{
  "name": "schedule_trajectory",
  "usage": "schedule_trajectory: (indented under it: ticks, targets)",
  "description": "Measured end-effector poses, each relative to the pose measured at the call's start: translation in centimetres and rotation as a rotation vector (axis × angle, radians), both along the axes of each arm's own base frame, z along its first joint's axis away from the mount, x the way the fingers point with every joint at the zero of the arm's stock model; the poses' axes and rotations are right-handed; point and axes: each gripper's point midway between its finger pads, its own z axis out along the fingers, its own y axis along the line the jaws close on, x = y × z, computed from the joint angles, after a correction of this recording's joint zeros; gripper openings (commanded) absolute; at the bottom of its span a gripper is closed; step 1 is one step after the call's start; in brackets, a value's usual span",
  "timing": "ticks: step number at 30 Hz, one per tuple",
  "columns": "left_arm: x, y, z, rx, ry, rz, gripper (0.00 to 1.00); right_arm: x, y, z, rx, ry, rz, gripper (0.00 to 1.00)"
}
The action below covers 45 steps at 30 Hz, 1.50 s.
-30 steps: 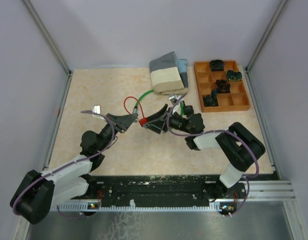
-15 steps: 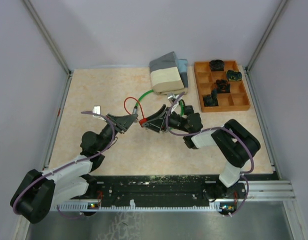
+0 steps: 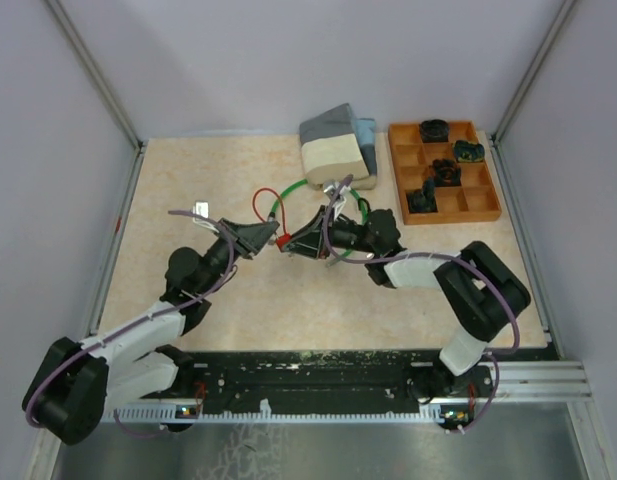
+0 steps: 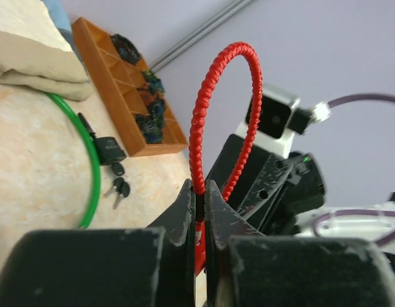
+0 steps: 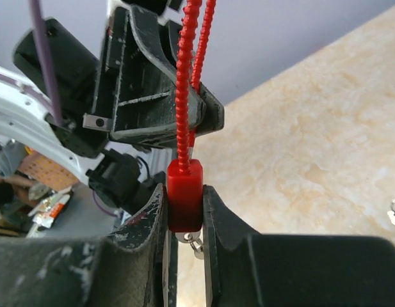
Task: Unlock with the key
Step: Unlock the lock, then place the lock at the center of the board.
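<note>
A red cable lock hangs between my two grippers near the table's middle. Its block-shaped red body [image 5: 184, 176] sits between the fingers of my right gripper [image 5: 184, 192], which is shut on it. A small silver ring [image 5: 196, 246] hangs under the body; whether a key is on it is hidden. My left gripper [image 4: 198, 188] is shut on the red cable [image 4: 196, 121] just above the body, and the loop arches up over it. In the top view the grippers meet at the red body [image 3: 284, 241]. Two black-headed keys [image 4: 118, 187] lie on the table.
A green cable [image 3: 288, 197] with a black lock [image 4: 109, 148] curves behind the grippers. A stack of grey and cream pads [image 3: 336, 148] lies at the back. An orange compartment tray [image 3: 478, 205] holding dark parts stands back right. A small silver piece [image 3: 200, 210] lies at the left.
My right gripper has closed on the red lock body. Both grippers and the lock have shifted slightly toward the back of the table.
</note>
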Motion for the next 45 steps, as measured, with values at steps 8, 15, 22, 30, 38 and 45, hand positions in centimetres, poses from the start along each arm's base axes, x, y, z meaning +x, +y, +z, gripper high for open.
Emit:
schedule_trajectory:
  ticks: [8,15,22,30,38,45]
  targets:
    - [1.2,-0.9,0.3,0.193,-0.048,0.005,0.0,1.1,0.3,0.2,-0.199,-0.085,0.026,0.0]
    - [1.0,-1.4,-2.0,0.301,-0.012,-0.009,0.0,0.6,0.2,-2.3,-0.367,-0.051,0.081,0.0]
    - [0.0,0.2,-3.3,0.299,0.01,0.052,0.0,-0.4,0.3,-4.3,-0.457,-0.074,0.111,0.0]
    - [-0.2,2.2,0.9,0.277,-0.152,0.161,0.0,-1.8,-0.8,-8.1,-0.565,-0.023,0.14,0.0]
    - [2.5,4.6,-2.3,0.492,0.013,0.305,0.4,-0.5,-2.5,-9.5,-0.623,0.042,0.077,0.0]
    - [2.6,9.2,-9.1,0.665,0.308,0.485,0.67,-0.5,-3.0,-12.4,-0.676,0.135,0.077,0.0]
